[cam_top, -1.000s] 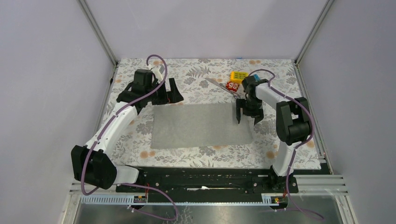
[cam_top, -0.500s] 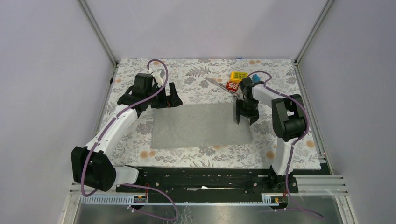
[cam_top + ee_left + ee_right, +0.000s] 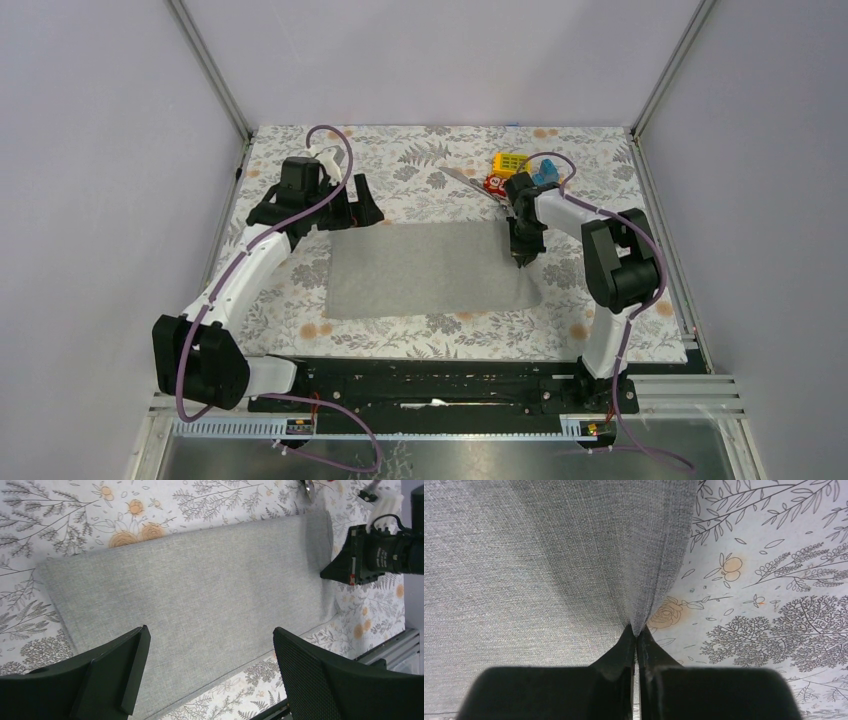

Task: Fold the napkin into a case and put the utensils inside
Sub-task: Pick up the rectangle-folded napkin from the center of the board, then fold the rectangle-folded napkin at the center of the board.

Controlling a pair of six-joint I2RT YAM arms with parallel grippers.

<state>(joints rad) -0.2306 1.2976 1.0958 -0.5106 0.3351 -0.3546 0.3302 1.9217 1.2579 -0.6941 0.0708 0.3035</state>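
Note:
The grey napkin (image 3: 425,268) lies flat on the floral tablecloth (image 3: 420,160). My right gripper (image 3: 523,257) is shut on the napkin's right edge, which bunches into a ridge between the fingertips (image 3: 636,633); the napkin (image 3: 549,555) spreads to the left of them. My left gripper (image 3: 358,211) hovers open over the napkin's far left corner. In the left wrist view its fingers (image 3: 135,650) stand wide apart above the napkin (image 3: 200,580), with nothing between them, and the right gripper (image 3: 350,570) shows at the cloth's far end. The utensils (image 3: 466,179) lie at the back, beside the toy blocks.
A yellow block (image 3: 511,162), a red block (image 3: 494,182) and a blue one (image 3: 545,175) sit at the back right, close behind the right arm. Metal frame posts and grey walls enclose the table. The black base rail (image 3: 440,385) runs along the near edge.
The right gripper's jaws have closed on the napkin's right edge. The left gripper has dropped and shifted a little toward the napkin's far left corner, still open.

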